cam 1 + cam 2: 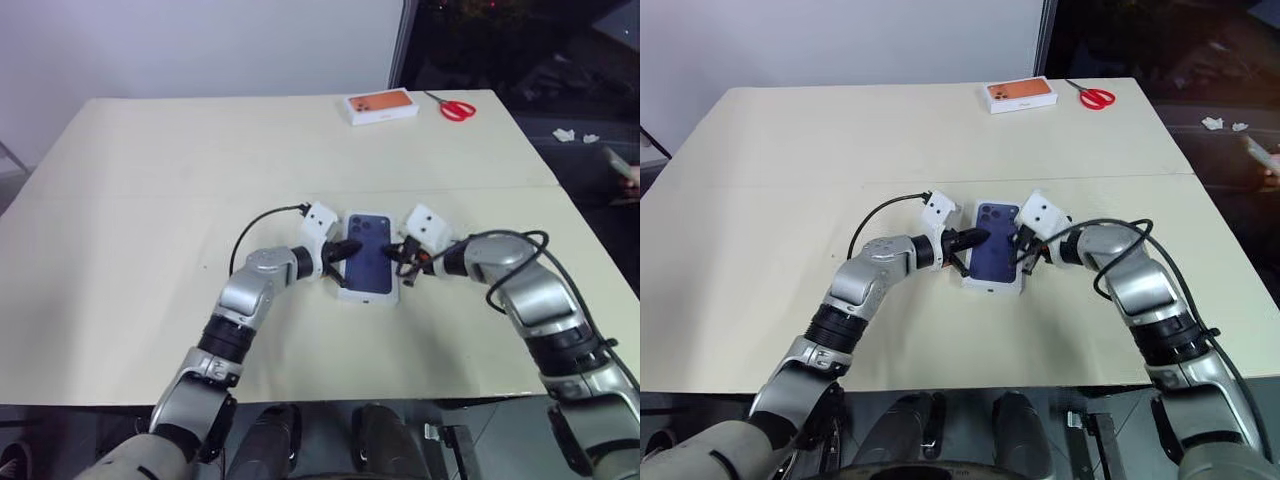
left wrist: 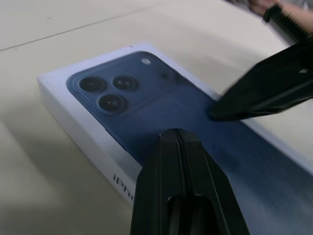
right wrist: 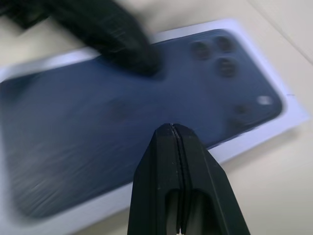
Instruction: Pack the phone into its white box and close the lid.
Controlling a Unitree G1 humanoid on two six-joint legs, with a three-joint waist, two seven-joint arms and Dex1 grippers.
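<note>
The lid [image 1: 368, 255], white with a dark-blue phone picture on its top, lies flat on the cream table [image 1: 150, 200] in front of me. It covers the white box, whose tray I cannot tell apart from the lid's white walls [image 2: 83, 129]. The phone is hidden. My left gripper [image 1: 345, 247] is shut, with its tip over the lid's left edge. My right gripper [image 1: 400, 250] is shut too, with its tip at the lid's right edge. In the left wrist view my shut fingers [image 2: 175, 142] reach over the picture, and the right gripper's tip [image 2: 220, 113] moves just above the lid.
A small orange-topped box [image 1: 381, 106] and red scissors [image 1: 457, 109] lie at the table's far edge. A person's hand [image 1: 630, 180] shows past the table's right side. Bare tabletop spreads left and behind the lid.
</note>
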